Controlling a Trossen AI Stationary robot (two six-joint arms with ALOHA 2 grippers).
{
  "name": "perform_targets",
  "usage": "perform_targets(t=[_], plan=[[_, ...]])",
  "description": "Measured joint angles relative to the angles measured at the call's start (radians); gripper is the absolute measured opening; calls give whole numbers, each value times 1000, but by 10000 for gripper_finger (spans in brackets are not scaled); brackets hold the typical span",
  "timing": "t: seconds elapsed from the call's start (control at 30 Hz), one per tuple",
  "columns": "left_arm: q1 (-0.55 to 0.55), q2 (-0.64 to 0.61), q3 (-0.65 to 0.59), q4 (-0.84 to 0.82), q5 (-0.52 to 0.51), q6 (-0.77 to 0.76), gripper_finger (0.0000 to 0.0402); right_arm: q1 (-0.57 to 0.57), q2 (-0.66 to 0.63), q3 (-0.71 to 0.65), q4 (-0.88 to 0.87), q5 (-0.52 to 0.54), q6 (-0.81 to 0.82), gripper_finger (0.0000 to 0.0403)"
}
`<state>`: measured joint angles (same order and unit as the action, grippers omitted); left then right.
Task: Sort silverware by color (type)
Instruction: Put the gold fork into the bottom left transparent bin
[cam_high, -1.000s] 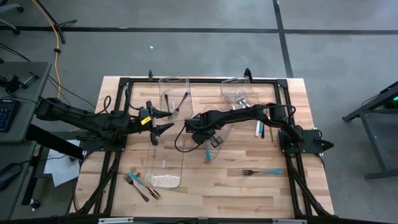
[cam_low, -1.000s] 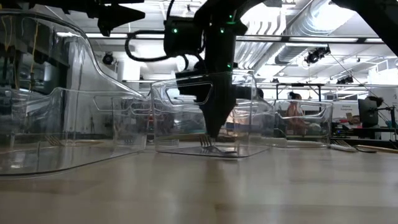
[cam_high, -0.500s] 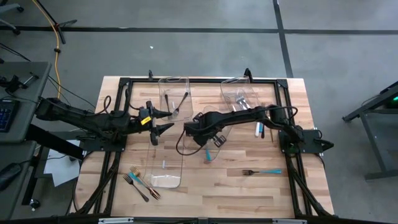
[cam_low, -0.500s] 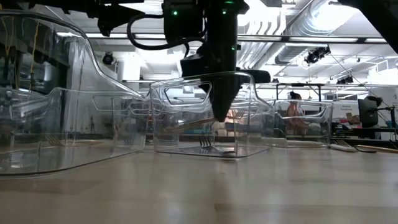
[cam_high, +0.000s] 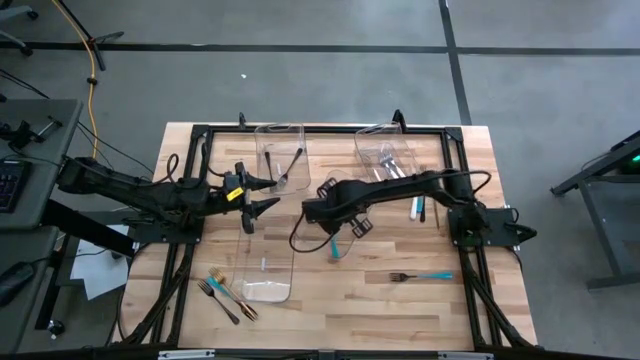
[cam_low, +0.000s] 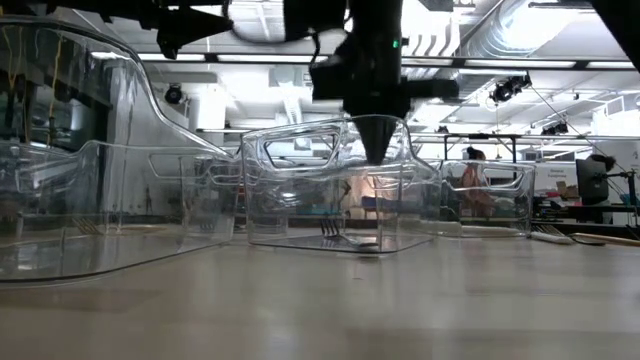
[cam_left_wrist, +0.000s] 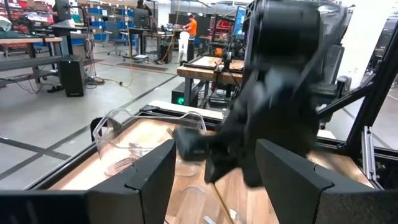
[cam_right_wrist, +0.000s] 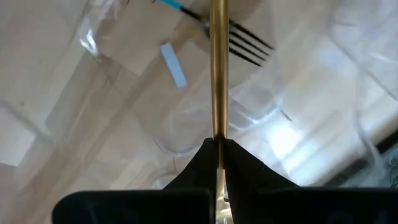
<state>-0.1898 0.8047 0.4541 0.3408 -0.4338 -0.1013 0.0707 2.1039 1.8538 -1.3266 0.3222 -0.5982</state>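
My right gripper (cam_right_wrist: 217, 140) is shut on a slim gold utensil (cam_right_wrist: 217, 62). In the low view it (cam_low: 378, 150) hangs at the rim of the middle clear bin (cam_low: 300, 150). On that bin's floor lies a teal-handled fork with black tines (cam_right_wrist: 242, 40). My left gripper (cam_high: 256, 195) waits open left of the bins, its fingers wide apart (cam_left_wrist: 214, 163). Other silverware lies about the table: forks near the near-left corner (cam_high: 225, 290), a teal-handled fork (cam_high: 420, 276) and utensils by the right arm (cam_high: 415, 206). My right gripper pinches the gold utensil's slim shaft (cam_right_wrist: 217, 127) between its two fingers, from above. The shaft runs on past the fingertips, in line with them. The end inside the fingers is hidden. The utensil is lifted clear of the bin's floor.
Clear bins stand at the far left (cam_high: 280, 150), far right (cam_high: 385, 150) and near left (cam_high: 265, 262). The far-left one holds a black fork (cam_high: 290, 165), the far-right one silver pieces (cam_high: 392, 160). A black frame (cam_high: 200, 135) edges the table.
My right gripper has risen from the floor of the middle bin to about its rim, staying shut. The teal-handled fork has stayed on the bin's floor. My left arm has kept still.
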Motion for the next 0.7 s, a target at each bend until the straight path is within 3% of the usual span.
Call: perform_targets(t=[0.3,0.5,0.7], plan=[[-1,0,0,-24,1,-3,213,-10,-233,-73,68,-7,215,5],[-2,0,0,-32,7,-33,213,9,-493,-406,376,-19,353,5],[-3,0,0,-29,8,-73,213,38,-744,-825,956,-19,454,5]])
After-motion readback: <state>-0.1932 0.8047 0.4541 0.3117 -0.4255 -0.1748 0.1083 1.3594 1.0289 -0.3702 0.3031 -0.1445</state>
